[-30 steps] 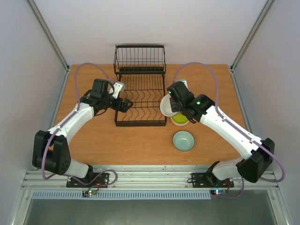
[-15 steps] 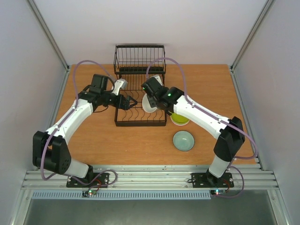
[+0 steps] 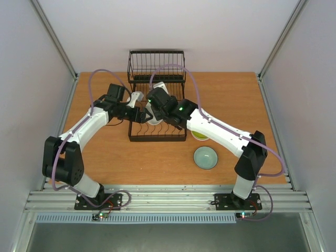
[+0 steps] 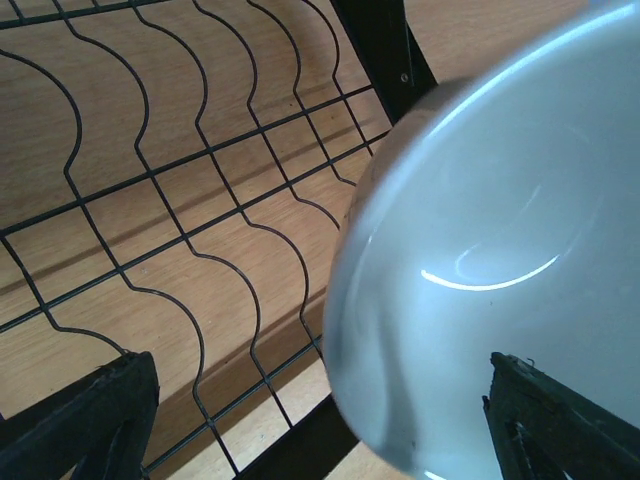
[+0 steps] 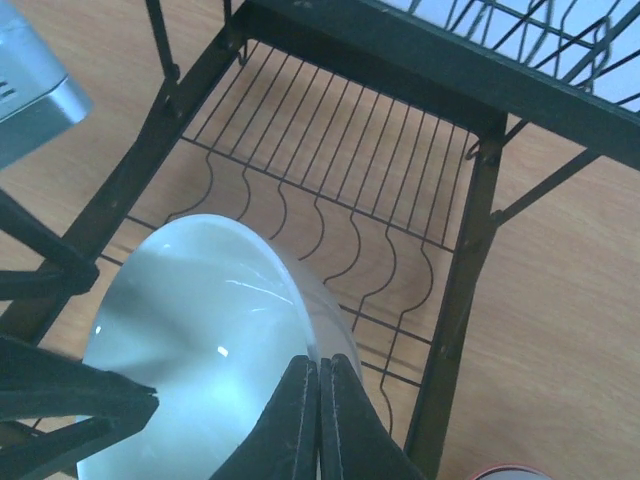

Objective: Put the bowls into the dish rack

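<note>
Over the black wire dish rack (image 3: 157, 137) at the middle of the wooden table (image 3: 105, 152), we see both arms meet above the rows of curved prongs. The right arm reaches in from the right, and the right gripper (image 5: 320, 405) has its two fingers pressed together on the rim of a white bowl (image 5: 205, 345), one finger inside and one outside. The bowl hangs tilted on its edge, low over the rack's left half, its hollow turned toward the left arm; we cannot tell whether it touches the wires.

The left gripper (image 4: 318, 405) comes in from the rack's left side with its fingers spread wide. In the left wrist view the glossy bowl fills the right half of the picture and lies between those fingers, close to the right-hand fingertip (image 4: 560, 425). We cannot make out any contact there.

On the table to the right of the rack, a yellow-green bowl (image 3: 200, 137) shows partly under the right arm. A pale teal bowl (image 3: 205, 157) sits upright just in front of it.
</note>
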Tool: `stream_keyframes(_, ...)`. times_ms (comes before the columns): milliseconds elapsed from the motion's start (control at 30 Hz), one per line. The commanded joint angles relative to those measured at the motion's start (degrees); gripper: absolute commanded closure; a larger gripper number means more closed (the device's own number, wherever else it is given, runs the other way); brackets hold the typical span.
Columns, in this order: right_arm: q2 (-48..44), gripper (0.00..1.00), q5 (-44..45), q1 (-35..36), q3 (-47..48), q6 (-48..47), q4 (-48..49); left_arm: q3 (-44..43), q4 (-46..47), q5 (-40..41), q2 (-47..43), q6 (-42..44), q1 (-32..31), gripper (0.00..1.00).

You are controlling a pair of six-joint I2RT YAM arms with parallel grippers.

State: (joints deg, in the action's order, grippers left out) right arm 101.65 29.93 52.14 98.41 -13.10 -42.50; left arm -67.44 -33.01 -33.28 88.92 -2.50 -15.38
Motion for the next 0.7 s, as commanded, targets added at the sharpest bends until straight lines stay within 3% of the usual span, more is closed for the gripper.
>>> stream_keyframes(0,0.52,0.99,1.75,1.56,2.90,-0.74,3.42,-0.87,1.05,0.65,0.43,-0.68,-0.03,0.12)
stream_keyframes(67,0.72,0.99,1.46,2.14,3.01,-0.78,3.67,-0.77,1.19,0.82,0.53,-0.75,0.00,0.15)
stream_keyframes(133,0.96,0.99,1.40,2.70,3.09,-0.67,3.82,-0.76,1.28,0.97,0.79,-0.67,-0.02,0.29)
stream_keyframes(233,1.32,0.99,1.45,3.32,3.02,-0.53,4.09,-0.76,1.24,1.43,1.20,-0.66,-0.06,0.88)
stream_keyframes(267,1.47,0.99,1.52,3.46,3.01,-0.52,4.17,-0.82,1.13,1.46,1.43,-0.74,-0.04,0.97)
stream_keyframes(667,2.00,0.99,1.75,4.29,2.93,-0.26,4.97,0.19,1.68,-0.52,1.34,0.36,-0.03,1.00)
